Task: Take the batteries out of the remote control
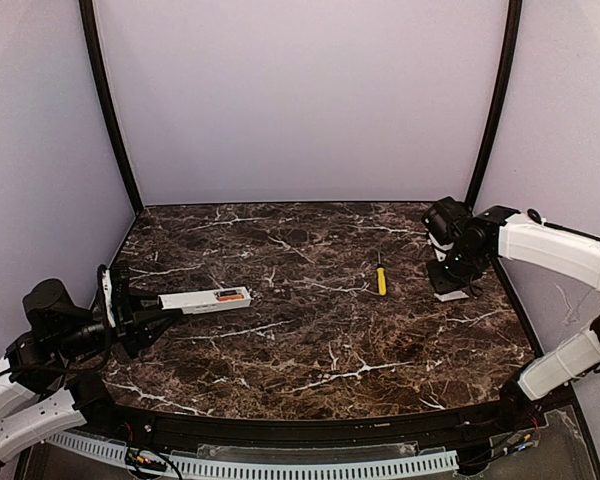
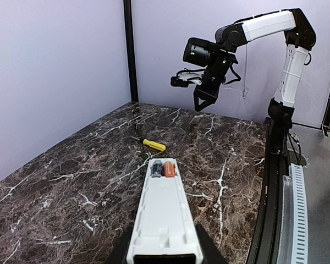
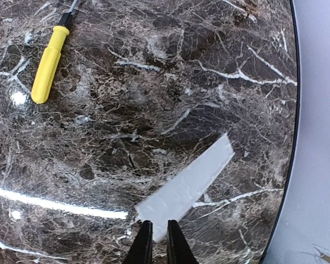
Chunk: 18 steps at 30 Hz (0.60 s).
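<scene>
The remote control [image 2: 164, 220] is a long white bar held back side up, well above the table at the left [image 1: 205, 300]. My left gripper [image 1: 170, 310] is shut on its near end, its dark fingers [image 2: 209, 254] flanking the body. In the open bay at the far end sits one orange battery [image 2: 169, 169] beside a dark grey piece [image 2: 155, 169]. My right gripper [image 3: 159, 231] hangs over the table's right side, jaws a narrow gap apart, at the corner of a flat white cover strip [image 3: 190, 184] still in the air, just being let go.
A yellow-handled screwdriver [image 1: 381, 280] lies right of the table's middle, between the remote and the right arm [image 2: 264, 25]. Black frame posts stand at the back corners. The table's right edge [image 3: 291, 137] runs close to the cover strip.
</scene>
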Tool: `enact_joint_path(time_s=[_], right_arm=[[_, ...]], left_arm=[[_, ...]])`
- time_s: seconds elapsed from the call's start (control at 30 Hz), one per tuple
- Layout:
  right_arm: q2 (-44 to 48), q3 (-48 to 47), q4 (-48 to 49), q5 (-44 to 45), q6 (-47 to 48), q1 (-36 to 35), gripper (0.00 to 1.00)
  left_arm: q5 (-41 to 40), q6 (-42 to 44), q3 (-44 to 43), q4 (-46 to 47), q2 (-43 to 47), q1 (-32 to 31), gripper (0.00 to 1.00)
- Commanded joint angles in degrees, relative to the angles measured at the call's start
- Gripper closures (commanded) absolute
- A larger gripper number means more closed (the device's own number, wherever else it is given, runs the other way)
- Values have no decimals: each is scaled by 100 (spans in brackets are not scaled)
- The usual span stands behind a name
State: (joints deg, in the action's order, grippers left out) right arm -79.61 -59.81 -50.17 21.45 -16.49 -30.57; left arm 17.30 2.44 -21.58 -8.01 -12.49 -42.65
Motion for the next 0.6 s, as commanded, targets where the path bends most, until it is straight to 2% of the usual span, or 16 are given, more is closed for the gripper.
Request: enact_joint_path(time_s=[0.0, 0.13, 0.3, 0.43, 0.57], right_arm=[[122, 11, -123, -420, -67, 35, 82], [213, -92, -133, -685, -108, 35, 68], [434, -213, -41, -1475, -177, 34, 59], [752, -200, 469, -2899, -410, 33, 46], [1259, 224, 1741, -4715, -1115, 33, 38]], left_arm=[[-36, -77, 86, 172, -12, -24, 100], [-22, -77, 93, 208, -23, -21, 100], [35, -88, 105, 285, -53, -23, 100], [89, -114, 144, 532, -182, -17, 100], [244, -212, 232, 1172, -446, -24, 100]])
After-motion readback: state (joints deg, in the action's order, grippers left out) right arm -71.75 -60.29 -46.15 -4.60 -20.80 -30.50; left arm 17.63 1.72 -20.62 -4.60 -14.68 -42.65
